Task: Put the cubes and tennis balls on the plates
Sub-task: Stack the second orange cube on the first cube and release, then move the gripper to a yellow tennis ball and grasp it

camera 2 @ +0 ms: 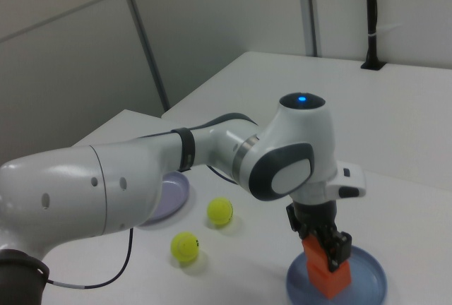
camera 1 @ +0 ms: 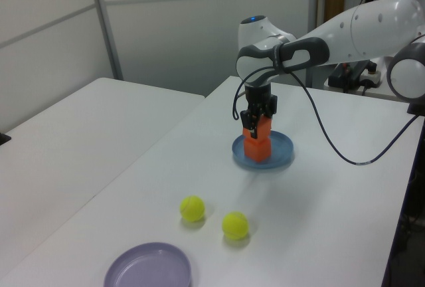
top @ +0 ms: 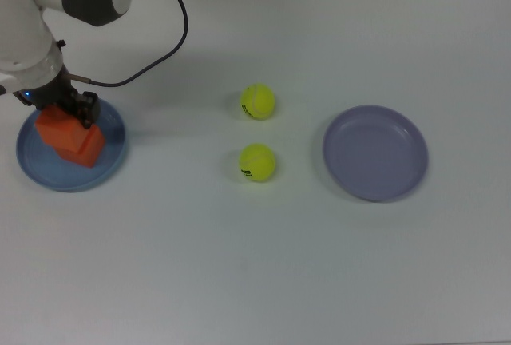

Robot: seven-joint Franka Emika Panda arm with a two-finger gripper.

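We see the gripper [top: 65,113] opening around the upper cube [camera 1: 250,133], which sits stacked on the lower cube [camera 1: 257,149], both inside the light blue plate [top: 32,171] at the top view's left. Both cubes are matte orange-red solids with sharp edges; no long axis to speak of, but in the top view the upper one is rotated and offset a bit toward the top view's upper left against the lower one [top: 86,147], so their edges don't line up. In the left view the stack reads roughly upright. The blue plate is round, shallow, smooth, with a raised rim. Two fuzzy yellow-green tennis balls [top: 258,101] [top: 257,162] rest on the bare white table [top: 239,265] mid-scene, near each other but not touching; the nearer one shows small black lettering. The lavender plate [top: 375,153], same round rimmed shape, lies well apart at the top view's right with nothing on it. A black cable [top: 172,33] loops off the white arm [top: 48,1].
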